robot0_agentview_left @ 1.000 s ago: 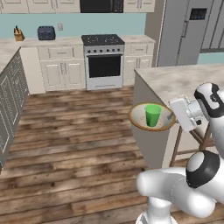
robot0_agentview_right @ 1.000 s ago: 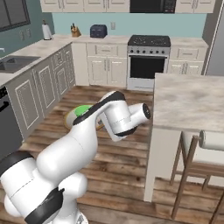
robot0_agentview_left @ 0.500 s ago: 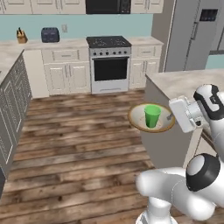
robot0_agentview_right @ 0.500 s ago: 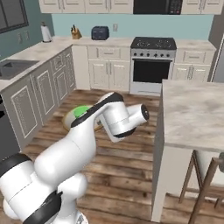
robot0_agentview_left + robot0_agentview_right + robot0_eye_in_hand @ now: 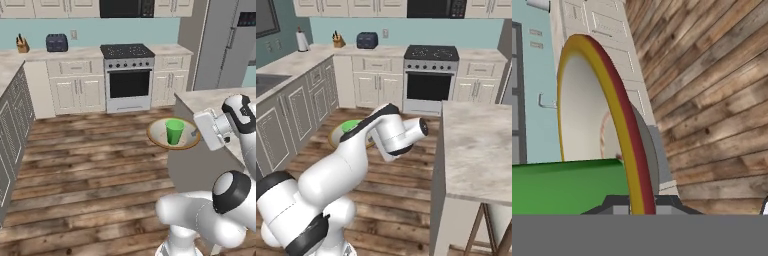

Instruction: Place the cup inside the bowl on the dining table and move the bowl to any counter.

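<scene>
cup: the small bright green tumbler [image 5: 174, 131] stands upright in the middle of the bowl, so the first half of the task looks done.
bowl: the wide shallow bowl with a tan-brown rim and pale cream inside [image 5: 161, 129] hangs in the air over the wooden plank floor [image 5: 85, 165], just off the corner of the dining worktop and touching no surface.
grip: the jaws are clenched on the bowl's rim on the side nearest the arm; in the hand view the rim [image 5: 619, 130] runs down between the two dark tips, with the green cup lying beside it.
gripper: the white hand [image 5: 199, 134] holds the bowl level, probably so the loose cup does not tip or slide out while being carried.
dining worktop: the beige marbled stone top with white sides [image 5: 476, 145] is to the robot's right, and the bowl is already clear of its edge.
target worktop: the beige stone top over grey panelled cabinets [image 5: 286, 67] runs along the left wall, with a dark sink [image 5: 263, 82] at its near end; it is well apart from the bowl.
change from earlier: the whole kitchen has shifted in both base views, the stove [image 5: 127, 75] now sitting further right in the left one, which reads as the base driving; bowl and cup keep the same place relative to the arm.
step in hand: carrying the loaded bowl towards a counter.
</scene>
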You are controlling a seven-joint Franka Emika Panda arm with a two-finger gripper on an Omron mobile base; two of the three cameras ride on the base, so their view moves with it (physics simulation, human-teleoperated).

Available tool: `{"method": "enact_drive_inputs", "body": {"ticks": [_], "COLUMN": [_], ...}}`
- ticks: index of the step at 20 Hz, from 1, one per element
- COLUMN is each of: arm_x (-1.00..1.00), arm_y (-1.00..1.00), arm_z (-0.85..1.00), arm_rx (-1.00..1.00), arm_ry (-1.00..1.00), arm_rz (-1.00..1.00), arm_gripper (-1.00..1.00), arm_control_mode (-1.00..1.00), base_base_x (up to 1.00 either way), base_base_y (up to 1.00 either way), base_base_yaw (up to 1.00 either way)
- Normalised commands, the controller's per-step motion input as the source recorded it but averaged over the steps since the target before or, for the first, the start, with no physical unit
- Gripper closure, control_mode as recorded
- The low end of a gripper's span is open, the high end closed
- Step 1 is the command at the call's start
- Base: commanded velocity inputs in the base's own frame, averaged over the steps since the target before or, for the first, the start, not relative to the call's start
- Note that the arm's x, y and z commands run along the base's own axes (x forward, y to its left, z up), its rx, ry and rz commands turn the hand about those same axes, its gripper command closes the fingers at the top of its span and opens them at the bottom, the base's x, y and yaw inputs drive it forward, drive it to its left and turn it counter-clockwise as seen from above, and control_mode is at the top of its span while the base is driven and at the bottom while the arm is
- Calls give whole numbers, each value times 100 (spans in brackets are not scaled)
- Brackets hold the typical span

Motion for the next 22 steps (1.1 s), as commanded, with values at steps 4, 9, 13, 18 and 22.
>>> {"method": "enact_drive_inputs", "body": {"ticks": [4,9,13,18,22], "arm_x": [0,0,0,0,0], "arm_y": [0,0,0,0,0], "arm_z": [0,0,0,0,0], "arm_rx": [0,0,0,0,0], "arm_ry": [0,0,0,0,0], "arm_rz": [0,0,0,0,0], "arm_gripper": [100,100,100,100,100], "arm_control_mode": [100,100,100,100,100], "base_base_x": [57,66,71,74,83], "base_base_y": [24,28,40,48,49], "base_base_yaw": [0,0,0,0,0]}}
